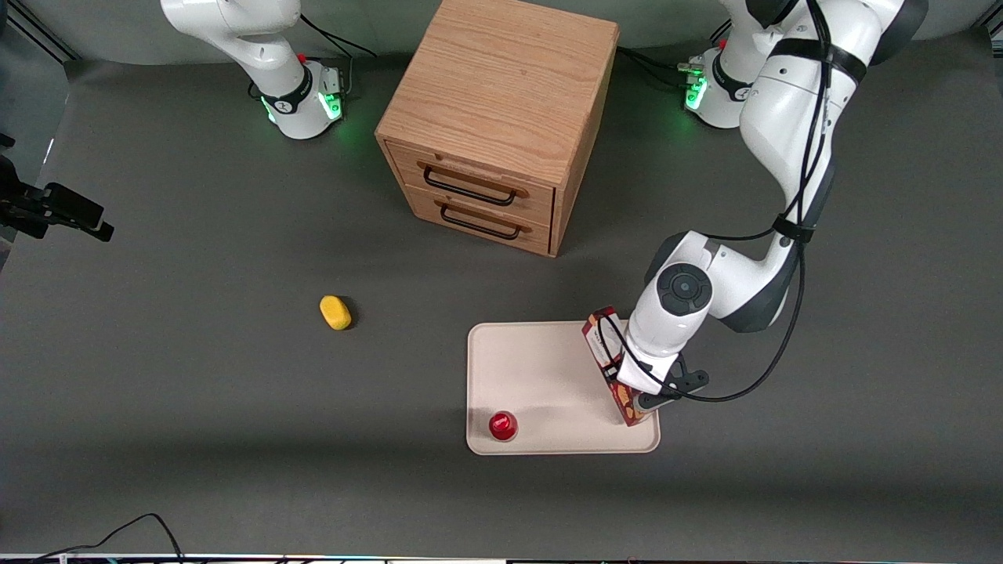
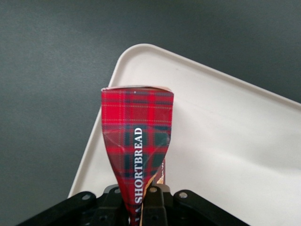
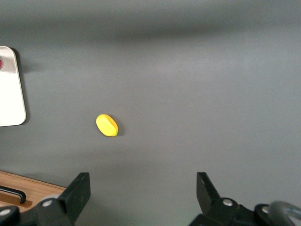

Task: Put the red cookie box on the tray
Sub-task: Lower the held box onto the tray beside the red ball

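Observation:
The red cookie box (image 1: 605, 345) is a long dark-red tartan carton marked SHORTBREAD (image 2: 137, 141). It lies along the tray's edge toward the working arm's end, over the tray (image 1: 541, 376), a flat cream-white rectangle with rounded corners (image 2: 225, 132). My left gripper (image 1: 636, 392) is shut on the box (image 2: 141, 207), its black fingers squeezing the carton so its sides pinch inward. The wrist covers the box's middle in the front view. I cannot tell whether the box rests on the tray or hangs just above it.
A small round red cap-like object (image 1: 502, 425) sits on the tray near its front corner. A yellow oval object (image 1: 335, 312) lies on the grey table toward the parked arm's end (image 3: 107, 125). A wooden two-drawer cabinet (image 1: 501, 117) stands farther from the front camera than the tray.

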Available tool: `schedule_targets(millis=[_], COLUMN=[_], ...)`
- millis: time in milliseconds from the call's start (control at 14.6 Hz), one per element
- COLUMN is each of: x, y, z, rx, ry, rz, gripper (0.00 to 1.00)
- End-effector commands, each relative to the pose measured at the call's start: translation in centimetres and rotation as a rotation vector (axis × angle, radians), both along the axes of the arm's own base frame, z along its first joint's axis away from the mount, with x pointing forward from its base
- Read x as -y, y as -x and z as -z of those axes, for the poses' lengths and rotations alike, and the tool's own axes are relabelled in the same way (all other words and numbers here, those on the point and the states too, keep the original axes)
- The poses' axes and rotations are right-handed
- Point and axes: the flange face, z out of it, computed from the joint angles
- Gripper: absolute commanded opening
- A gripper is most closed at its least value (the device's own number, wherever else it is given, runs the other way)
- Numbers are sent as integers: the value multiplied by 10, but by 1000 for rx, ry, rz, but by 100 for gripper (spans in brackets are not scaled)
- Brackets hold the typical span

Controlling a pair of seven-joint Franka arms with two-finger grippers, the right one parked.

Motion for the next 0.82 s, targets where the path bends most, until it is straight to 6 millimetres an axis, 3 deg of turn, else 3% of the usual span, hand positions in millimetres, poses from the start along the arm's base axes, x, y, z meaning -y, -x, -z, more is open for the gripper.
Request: schedule_targets(millis=[0, 206, 275, 343, 412, 480, 549, 618, 755], x=[-2, -4, -4, -4, -4, -5, -6, -7, -17], y=[0, -2, -1, -1, -1, -1, -1, -3, -3], z=[2, 12, 17, 18, 19, 19, 16, 11, -4], rx=[28, 39, 34, 33, 31, 28, 24, 26, -32], ry=[-3, 9, 9, 9, 8, 4, -2, -5, -57], rz=[26, 23, 21, 21, 23, 23, 24, 24, 23], gripper=[0, 0, 6, 25, 55, 68, 94, 100, 100])
